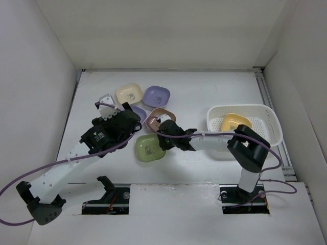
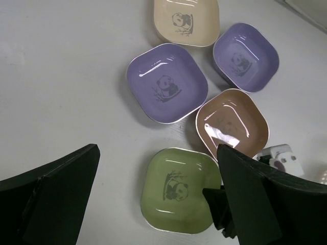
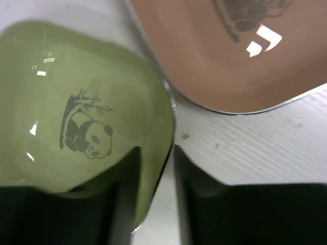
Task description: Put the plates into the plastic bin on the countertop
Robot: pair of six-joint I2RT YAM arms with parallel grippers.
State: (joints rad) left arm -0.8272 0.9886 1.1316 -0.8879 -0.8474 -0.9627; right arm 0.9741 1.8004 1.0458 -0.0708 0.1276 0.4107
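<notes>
Six plates are in view: two purple, one cream, one pink-brown, one green and one yellow. There is one white plastic bin [image 1: 272, 121] and two black grippers.

All the plates lie flat with their hollow sides up. Five are clustered left of centre on the white countertop [image 1: 204, 87]. The cream plate [image 2: 186, 20] is farthest back, with one purple plate [image 2: 246, 56] beside it. The second purple plate [image 2: 166, 82] is in front of the cream one. The pink-brown plate [image 2: 232, 122] is to its right, and the green plate [image 2: 179, 189] is nearest the arms. The yellow plate [image 1: 236, 122] lies inside the bin.

The bin sits open side up on the right of the countertop. Its long axis runs left to right in the top view.

The left gripper [image 2: 156, 150] hovers above the cluster with its fingers spread wide and nothing between them.

The right gripper [image 3: 156, 153] reaches in low from the right. Its fingers straddle the right rim of the green plate, one inside the dish and one outside. The gap is narrow, but I cannot tell whether they are pinching the rim.
</notes>
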